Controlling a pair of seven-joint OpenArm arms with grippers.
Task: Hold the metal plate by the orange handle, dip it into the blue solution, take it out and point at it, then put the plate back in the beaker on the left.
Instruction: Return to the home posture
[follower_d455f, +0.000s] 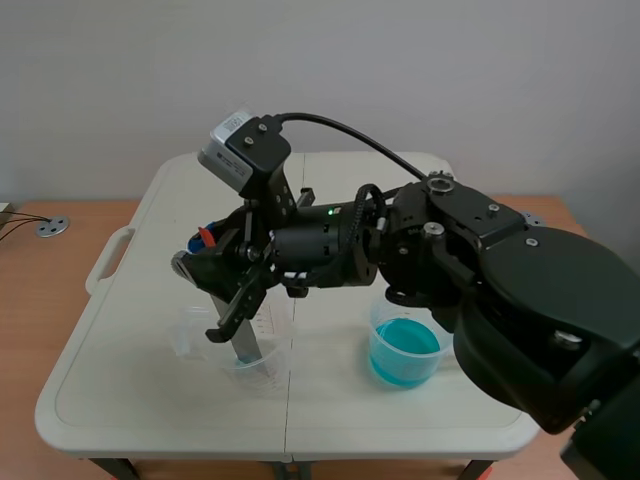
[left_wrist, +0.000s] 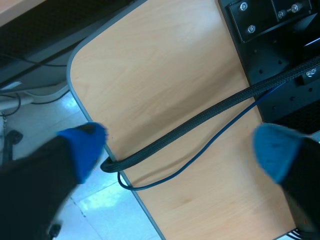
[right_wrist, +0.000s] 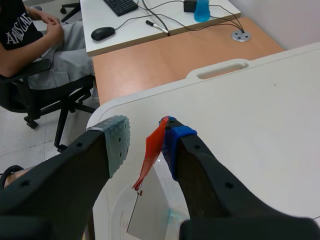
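Observation:
The right arm reaches across the white table (follower_d455f: 150, 400) to the clear left beaker (follower_d455f: 262, 372). The grey metal plate (follower_d455f: 245, 345) stands tilted inside that beaker. In the right wrist view the plate (right_wrist: 147, 215) hangs below the orange handle (right_wrist: 152, 150), which leans against the blue pad of one finger. A gap separates the handle from the grey pad (right_wrist: 117, 142) of the other finger, so my right gripper (right_wrist: 145, 135) is open around the handle. The beaker of blue solution (follower_d455f: 404, 352) stands to the right. My left gripper (left_wrist: 180, 145) is open and holds nothing.
A clear handle sticks out on the left of the plate's beaker. Under the left gripper lie a wooden desk top (left_wrist: 165, 75) and black cables (left_wrist: 200, 117). A person on an office chair (right_wrist: 35, 55) sits beyond the table's end.

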